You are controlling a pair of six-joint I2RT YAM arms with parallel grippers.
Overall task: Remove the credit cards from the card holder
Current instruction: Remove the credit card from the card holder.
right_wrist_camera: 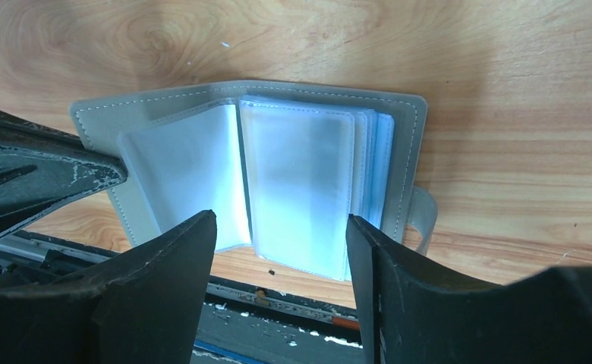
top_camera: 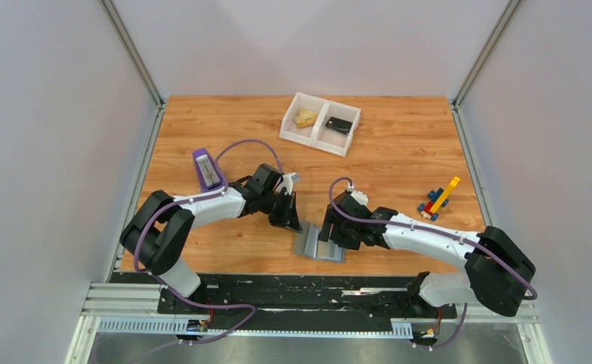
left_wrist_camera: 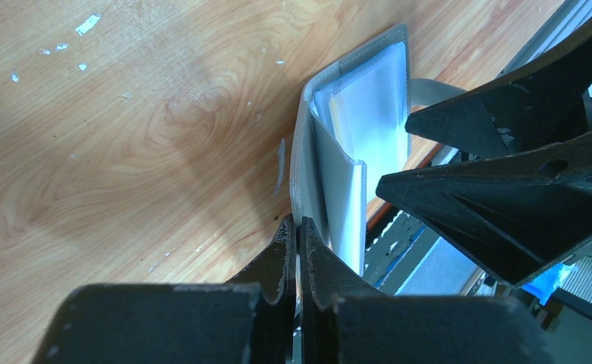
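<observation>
Left end effector (left_wrist_camera: 297, 231) clamps card holder (left_wrist_camera: 302, 152); wooden table (top_camera: 399, 159), white walls (top_camera: 50, 114).

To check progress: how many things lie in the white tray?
2: a gold-yellow item in the left compartment of the white tray, a black piece in the right one. The yellow item may be stacked cards.

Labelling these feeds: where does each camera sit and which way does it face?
Top external: above and behind, looking down at the table; both arms show.
Left wrist: on the left arm, looks along the shut left gripper pinching the card holder; right gripper intrudes.
Right wrist: on the right arm, looks down between its open fingers at the sleeves.
Shared: all show the card holder.
</observation>
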